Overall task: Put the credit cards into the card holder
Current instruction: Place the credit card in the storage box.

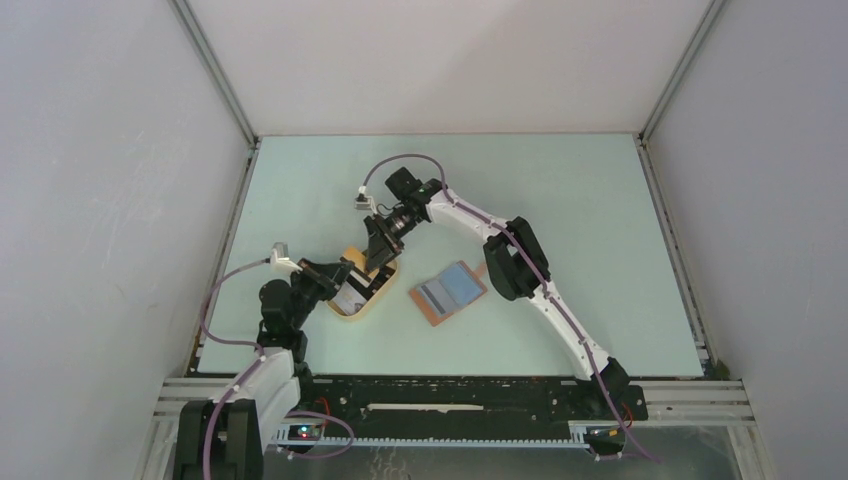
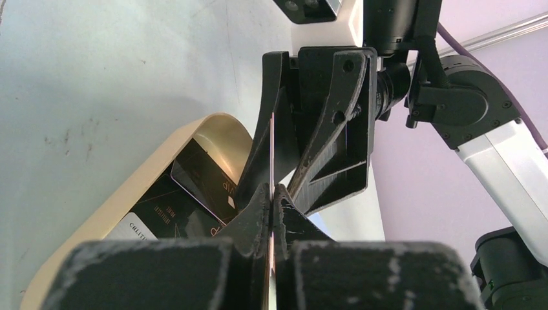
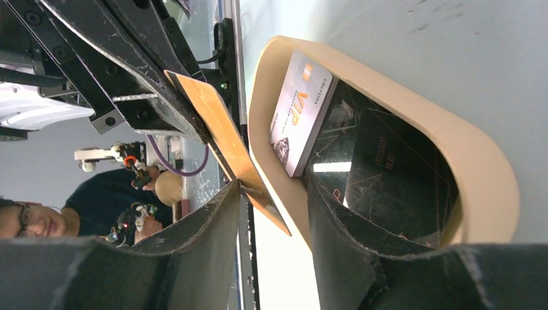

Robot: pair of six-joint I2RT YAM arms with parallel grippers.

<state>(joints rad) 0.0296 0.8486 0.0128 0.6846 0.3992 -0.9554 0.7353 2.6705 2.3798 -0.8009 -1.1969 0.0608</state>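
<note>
My left gripper (image 2: pixel 273 200) is shut on an orange-yellow credit card (image 3: pixel 207 116), held on edge just above the far left side of a pale tan oval tray (image 1: pixel 350 312). My right gripper (image 3: pixel 274 184) is open. Its fingers stand on either side of the card's far end, and the card touches one finger (image 3: pixel 220 213). In the tray (image 3: pixel 413 110) lie a white VIP card (image 3: pixel 300 110) and black cards (image 3: pixel 388 161). The card holder (image 1: pixel 448 292) lies open on the table to the right of the tray, grey-blue slots up, with striped card edges showing in them.
Both arms (image 1: pixel 520 260) crowd over the tray (image 2: pixel 129 187) at the table's left middle. Grey walls close in the left, right and back. A person (image 3: pixel 39 219) shows beyond the near rail in the right wrist view.
</note>
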